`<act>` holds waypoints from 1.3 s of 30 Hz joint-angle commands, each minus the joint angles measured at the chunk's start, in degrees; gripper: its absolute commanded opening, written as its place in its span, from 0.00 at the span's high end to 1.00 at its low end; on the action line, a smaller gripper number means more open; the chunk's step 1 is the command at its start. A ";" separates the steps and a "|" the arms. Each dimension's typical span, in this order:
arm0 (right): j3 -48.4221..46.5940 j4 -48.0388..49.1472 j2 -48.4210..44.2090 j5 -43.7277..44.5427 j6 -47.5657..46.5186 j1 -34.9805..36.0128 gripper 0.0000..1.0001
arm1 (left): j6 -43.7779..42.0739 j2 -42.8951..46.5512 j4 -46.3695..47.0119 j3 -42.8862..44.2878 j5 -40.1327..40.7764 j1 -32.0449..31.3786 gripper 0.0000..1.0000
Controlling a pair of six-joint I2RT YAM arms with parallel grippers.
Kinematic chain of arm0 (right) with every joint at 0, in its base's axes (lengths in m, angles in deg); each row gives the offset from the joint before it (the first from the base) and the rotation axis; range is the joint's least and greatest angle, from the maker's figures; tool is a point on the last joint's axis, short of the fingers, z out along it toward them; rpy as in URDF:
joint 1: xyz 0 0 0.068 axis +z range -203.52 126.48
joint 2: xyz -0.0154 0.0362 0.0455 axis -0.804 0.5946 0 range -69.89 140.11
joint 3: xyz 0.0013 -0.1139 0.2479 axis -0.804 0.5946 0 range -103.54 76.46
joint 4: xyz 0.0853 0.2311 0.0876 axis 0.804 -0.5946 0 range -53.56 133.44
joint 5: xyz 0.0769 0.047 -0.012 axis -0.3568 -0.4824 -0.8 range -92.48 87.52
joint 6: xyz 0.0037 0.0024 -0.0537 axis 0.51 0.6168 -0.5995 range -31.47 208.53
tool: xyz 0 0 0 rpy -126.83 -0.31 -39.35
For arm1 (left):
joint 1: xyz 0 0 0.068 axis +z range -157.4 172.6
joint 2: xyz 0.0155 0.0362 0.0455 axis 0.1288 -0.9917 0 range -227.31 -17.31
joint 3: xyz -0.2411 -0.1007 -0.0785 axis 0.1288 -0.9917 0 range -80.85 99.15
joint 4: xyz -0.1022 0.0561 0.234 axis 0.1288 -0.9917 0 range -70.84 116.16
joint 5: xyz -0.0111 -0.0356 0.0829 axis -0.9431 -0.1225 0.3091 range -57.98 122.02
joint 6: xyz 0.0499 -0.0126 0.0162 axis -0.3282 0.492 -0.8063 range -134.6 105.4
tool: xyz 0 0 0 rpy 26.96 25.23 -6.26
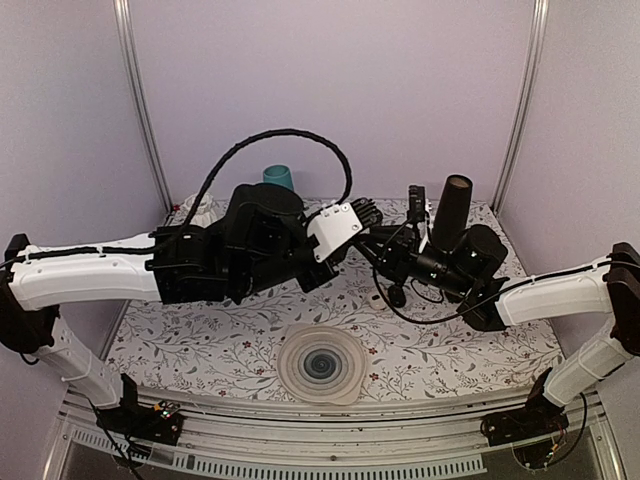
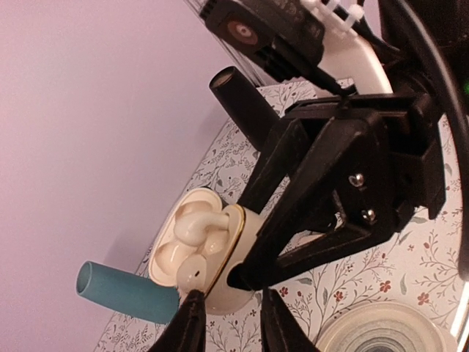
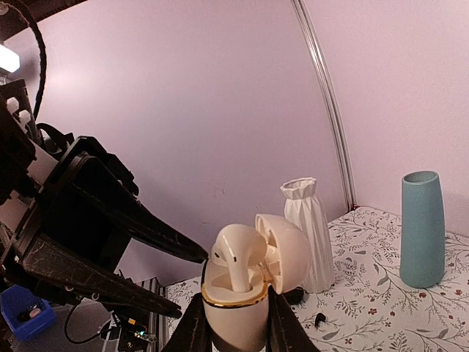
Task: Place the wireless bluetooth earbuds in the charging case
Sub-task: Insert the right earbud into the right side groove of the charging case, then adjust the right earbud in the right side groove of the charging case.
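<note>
The white charging case (image 3: 234, 323), gold-rimmed with its lid (image 3: 289, 253) swung open, is held off the table, and my right gripper (image 3: 236, 297) is shut on its body. One earbud (image 3: 234, 253) stands stem-down in a socket, its head above the rim. From the left wrist view the case (image 2: 248, 219) shows two earbuds: one (image 2: 194, 224) sticks up and the other (image 2: 192, 268) lies low by the rim. My left gripper (image 2: 229, 293) is slightly open right at the case with nothing between its fingers. One fingertip (image 2: 192, 295) is next to the lower earbud. In the top view the arms hide the case.
A teal vase (image 3: 421, 227) and a white pleated vase (image 3: 308, 227) stand on the flowered cloth behind the case. A tall black cylinder (image 1: 452, 210) rises beside the right arm. A round ribbed dish (image 1: 320, 365) lies near the front edge. Purple walls enclose the table.
</note>
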 commanded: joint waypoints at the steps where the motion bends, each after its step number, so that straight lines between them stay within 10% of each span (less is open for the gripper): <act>1: 0.69 7.55 0.37 2.20 -0.07 0.13 0.97 | 5.44 3.42 -0.07 0.67 -3.51 2.24 0.72; 21: -0.25 17.76 6.53 8.16 -9.33 1.98 0.96 | 27.09 0.89 -0.55 9.48 -9.09 7.71 0.67; 39: -1.64 14.30 6.39 10.62 -13.26 2.55 0.96 | 26.67 -6.04 -7.06 15.74 -4.19 6.01 0.67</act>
